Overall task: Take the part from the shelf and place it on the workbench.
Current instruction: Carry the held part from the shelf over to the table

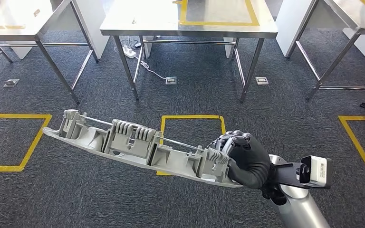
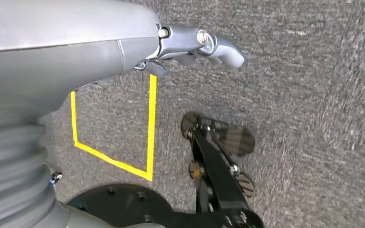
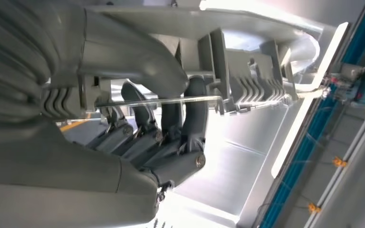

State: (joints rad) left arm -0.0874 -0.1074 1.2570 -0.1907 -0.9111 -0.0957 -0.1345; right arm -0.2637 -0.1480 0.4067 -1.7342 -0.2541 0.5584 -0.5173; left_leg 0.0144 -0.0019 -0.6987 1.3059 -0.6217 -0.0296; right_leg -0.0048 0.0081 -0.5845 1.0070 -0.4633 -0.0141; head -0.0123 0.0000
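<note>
Right hand [image 1: 244,159] wrapped tight round one end of the part [image 1: 138,144]. Dark fingers [image 3: 168,118] curled over the edge of the long grey plastic piece, thick dark thumb [image 3: 138,61] pressed on the other side. Held up in the air, above the dark carpet [image 1: 195,95], touching nothing else. Stretched from the hand out toward the left, with ribs, slots and a thin rod along its top. Far end hanging over a yellow tape square [image 1: 14,142] on the floor, middle in front of another tape square [image 1: 192,117]. Tilted a little, far end higher in the head view.

Steel workbench [image 1: 190,26] straight ahead, well apart from the part, with a yellow tape frame on its top. More steel tables to each side, cut off at the edges. White power strip [image 1: 129,51] and cable on the floor under the workbench.

Left hand [image 2: 204,47] hanging down over the carpet, nothing in it. Fingers bent in a little, mostly hidden behind the grey cover, so hard to tell how far open.

End of the part inside the right hand hidden by the fingers. Bright glare in the right wrist view, so shapes behind the part hard to make out.
</note>
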